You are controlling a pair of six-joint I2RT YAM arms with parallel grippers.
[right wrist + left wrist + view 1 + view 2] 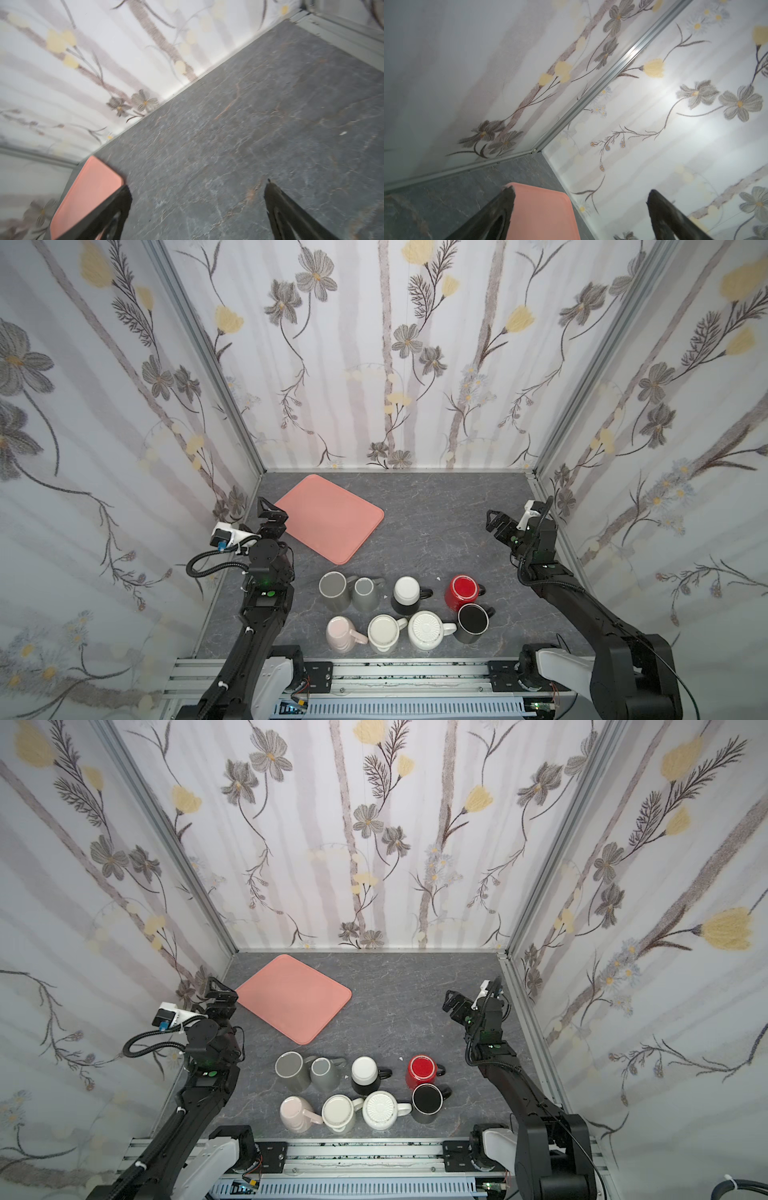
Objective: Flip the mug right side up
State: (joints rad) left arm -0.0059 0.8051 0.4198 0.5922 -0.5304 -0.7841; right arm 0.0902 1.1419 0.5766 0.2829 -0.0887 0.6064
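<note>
Mugs (pixel 383 630) packed close in two rows, right by the robot's base. Hardly any room between them. Easy to bump a neighbour with a wide claw and tip it over or send it rolling. Easy to clink two together and chip them. Could also slip off a smooth round side and drop a mug halfway through the flip. Hard to pick the right one, too. Several seemingly bottom-up: white ridged mug (pixel 424 630) in the near row, then red mug (pixel 462 591) and black-and-white mug (pixel 406 593) in the row behind. Might flip a good one by mistake.

Farther back, left claw (pixel 272 508), wide apart, holding nothing, by the near edge of the pink mat (pixel 328 518). Right claw (pixel 492 522), also wide apart and empty, across on the other side above bare surface (pixel 436 531). Both well apart from the mugs and beyond both rows. Grey mug (pixel 333 591) closest to the left claw, red mug closest to the right claw. Long pull back toward the base needed, so some risk of sweeping an arm across the cups. Farthest of all, pink mat, flat and bare, near the back corner.
</note>
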